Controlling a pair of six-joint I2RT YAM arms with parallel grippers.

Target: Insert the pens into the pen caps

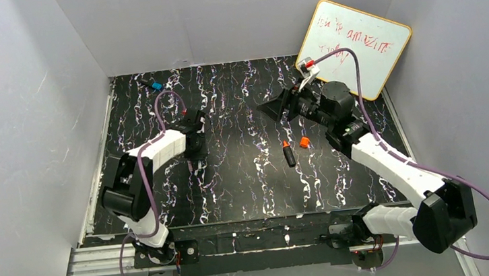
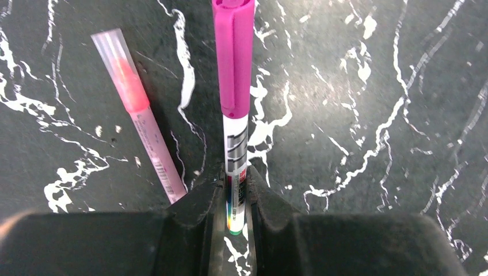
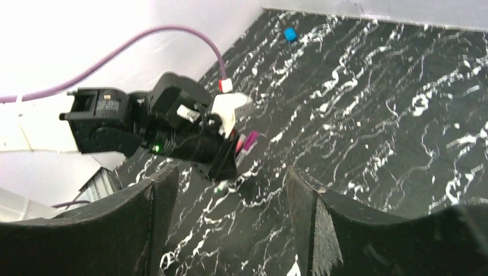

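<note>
Overhead from behind, left wrist close over table (image 2: pixel 368 218) — right wrist facing left arm (image 3: pixel 172 123)

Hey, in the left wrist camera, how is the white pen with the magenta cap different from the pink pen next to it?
The white pen is clamped in the left gripper; the pink pen lies free on the table. The white pen's cap is solid magenta; the pink pen's is see-through pale pink. The white pen points straight out, the pink pen slants left. Both are slim and capped.
</note>
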